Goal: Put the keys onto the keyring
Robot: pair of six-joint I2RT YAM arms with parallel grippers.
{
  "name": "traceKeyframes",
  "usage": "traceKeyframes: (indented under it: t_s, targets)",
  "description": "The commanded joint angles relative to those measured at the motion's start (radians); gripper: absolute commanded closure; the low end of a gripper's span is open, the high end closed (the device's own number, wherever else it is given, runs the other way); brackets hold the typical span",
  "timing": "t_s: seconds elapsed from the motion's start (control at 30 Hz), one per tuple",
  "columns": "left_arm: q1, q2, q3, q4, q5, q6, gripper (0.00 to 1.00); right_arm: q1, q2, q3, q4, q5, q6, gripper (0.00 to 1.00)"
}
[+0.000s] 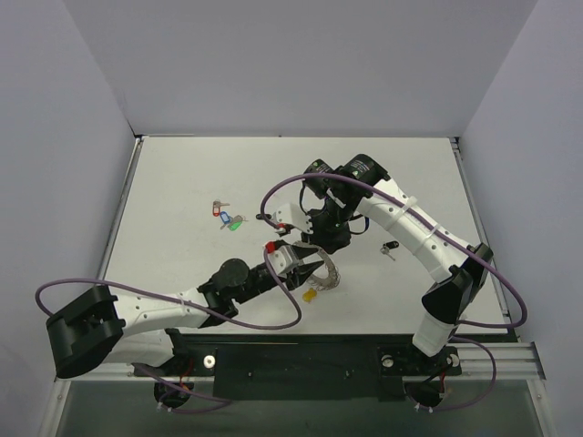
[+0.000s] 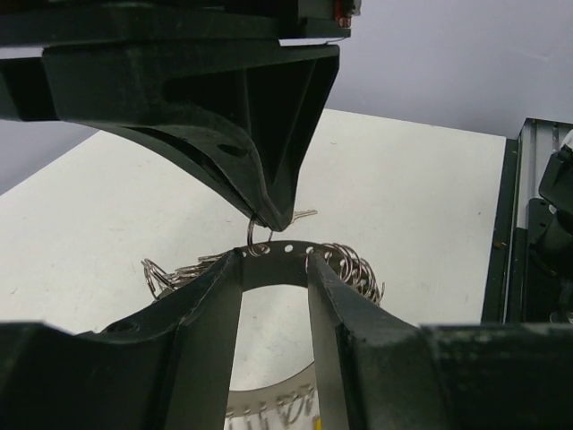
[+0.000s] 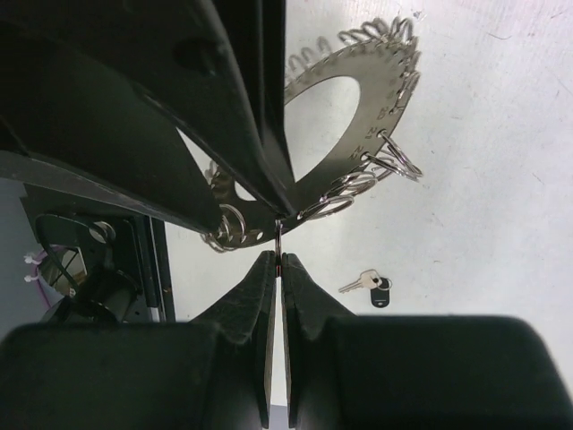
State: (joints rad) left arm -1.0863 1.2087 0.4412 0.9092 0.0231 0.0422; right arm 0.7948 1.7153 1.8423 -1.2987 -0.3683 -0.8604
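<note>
Keyring (image 1: 326, 270): centre of the top view — held by the right gripper.
Left gripper (image 2: 275, 262): closing on the band.
Right gripper (image 3: 278, 260): pinching a small ring (image 3: 278, 235); steady it, thread slowly.
Keys: black-tagged key (image 1: 390, 248) right of centre, others (image 1: 225, 218) left.

Premises are presenting as a robotics test cell: plain grey partition walls (image 1: 301, 64) are enclosing a white table (image 1: 182, 182), with an aluminium mounting rail (image 1: 510, 360) running along the frame's bottom edge.
</note>
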Motion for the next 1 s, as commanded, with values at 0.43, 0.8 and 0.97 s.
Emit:
traceKeyframes:
  t_s: [0.43, 0.8, 0.97]
  targets:
    - [0.034, 0.054, 0.103, 0.039, 0.052, 0.024, 0.68, -0.005, -0.022, 0.02, -0.271, -0.066, -0.022, 1.0]
    - [0.043, 0.052, 0.126, -0.027, 0.08, 0.028, 1.0, -0.011, -0.025, 0.021, -0.271, -0.073, -0.023, 1.0]
    - [0.072, 0.037, 0.126, -0.056, 0.136, -0.011, 1.0, -0.023, -0.034, 0.028, -0.272, -0.09, -0.023, 1.0]
